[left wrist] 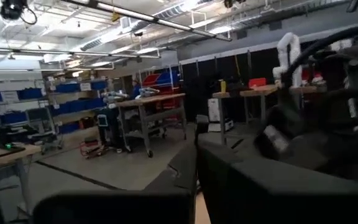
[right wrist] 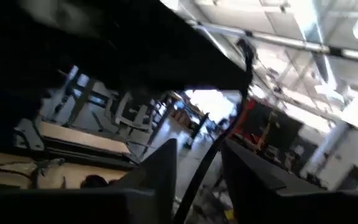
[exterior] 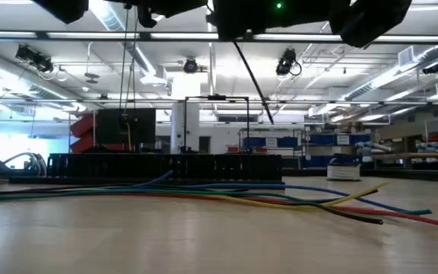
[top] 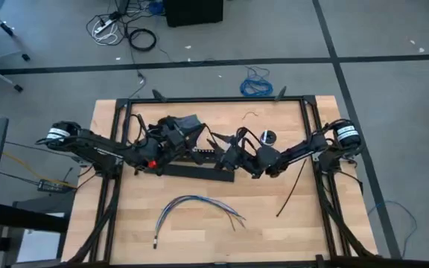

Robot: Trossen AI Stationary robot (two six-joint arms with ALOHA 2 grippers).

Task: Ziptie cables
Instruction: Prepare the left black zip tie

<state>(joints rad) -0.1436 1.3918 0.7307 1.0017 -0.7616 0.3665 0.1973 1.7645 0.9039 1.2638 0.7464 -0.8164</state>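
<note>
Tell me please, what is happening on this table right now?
Both arms are raised over the middle of the table, their grippers close together above the black channel. The right gripper holds a thin black ziptie that hangs in the air. The left gripper faces it; whether it grips anything is unclear. The cables lie untouched on the front part of the table, and another ziptie lies to their right.

Matt pale wood table [top: 199, 231], smooth plastic-coated cables [top: 196, 205], thin black plastic ziptie [top: 293, 186]
</note>
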